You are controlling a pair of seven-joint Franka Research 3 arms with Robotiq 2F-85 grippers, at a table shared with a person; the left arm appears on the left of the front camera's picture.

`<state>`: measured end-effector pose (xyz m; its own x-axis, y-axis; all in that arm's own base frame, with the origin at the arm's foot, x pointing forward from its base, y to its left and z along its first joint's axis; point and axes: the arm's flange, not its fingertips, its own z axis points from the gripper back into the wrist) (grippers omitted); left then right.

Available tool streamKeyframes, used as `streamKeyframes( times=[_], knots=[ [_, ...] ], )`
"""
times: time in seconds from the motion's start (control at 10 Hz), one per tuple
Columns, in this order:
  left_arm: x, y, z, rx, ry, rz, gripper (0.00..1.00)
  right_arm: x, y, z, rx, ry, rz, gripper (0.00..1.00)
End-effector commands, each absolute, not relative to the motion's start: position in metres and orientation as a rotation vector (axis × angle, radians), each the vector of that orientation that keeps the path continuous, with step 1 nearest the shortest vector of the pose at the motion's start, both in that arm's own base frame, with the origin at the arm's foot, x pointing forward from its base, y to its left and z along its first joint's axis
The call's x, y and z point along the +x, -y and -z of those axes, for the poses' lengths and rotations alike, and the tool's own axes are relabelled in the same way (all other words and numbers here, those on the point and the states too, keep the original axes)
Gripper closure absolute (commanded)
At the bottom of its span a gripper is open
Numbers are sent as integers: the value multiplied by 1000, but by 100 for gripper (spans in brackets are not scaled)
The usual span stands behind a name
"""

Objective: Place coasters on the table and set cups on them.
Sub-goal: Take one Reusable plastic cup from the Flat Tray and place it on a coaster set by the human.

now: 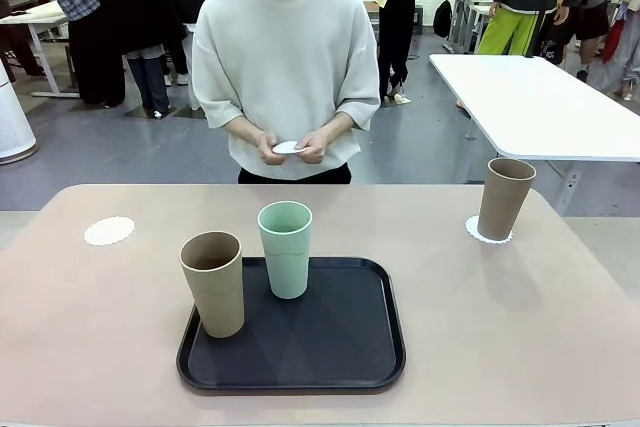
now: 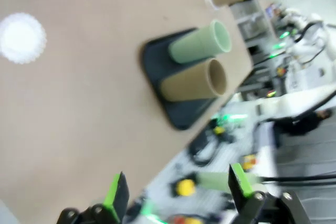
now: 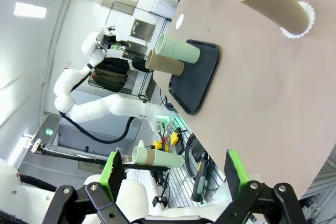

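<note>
We see 2 cups standing upright on the black tray [image 1: 335, 342], which sits at the middle of the table [image 1: 520, 337] toward our side. The tan cup [image 1: 212, 287] is at the tray's front left, and the green cup [image 1: 285, 252] is just behind it to the right, near it but not touching. The far tan cup [image 1: 505, 197] stands upright on the right coaster [image 1: 481, 237] toward the table's far right. The left coaster [image 1: 109, 231] lies bare toward the far left, well apart from the tray. The person across from us pinches the held coaster [image 1: 288, 147] between both hands [image 1: 318, 145] at waist height.

Our left gripper [image 2: 176, 190] has its fingers spread wide with nothing between them, well apart from the tray. Our right gripper [image 3: 173, 170] is likewise spread and holds nothing, off the table's edge.
</note>
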<state>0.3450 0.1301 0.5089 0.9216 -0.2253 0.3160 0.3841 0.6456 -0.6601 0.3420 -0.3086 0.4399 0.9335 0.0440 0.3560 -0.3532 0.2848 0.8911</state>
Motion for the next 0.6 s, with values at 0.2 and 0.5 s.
streamKeyframes(
  times=[0.2, 0.5],
  knots=[
    [360, -49, -528, -314, 419, 857, 0, 340, 307, -440, 1261, 298, -267, 0],
    [341, 7, -520, -255, 236, 1141, 0, 340, 307, -440, 1261, 298, -267, 0]
  ],
)
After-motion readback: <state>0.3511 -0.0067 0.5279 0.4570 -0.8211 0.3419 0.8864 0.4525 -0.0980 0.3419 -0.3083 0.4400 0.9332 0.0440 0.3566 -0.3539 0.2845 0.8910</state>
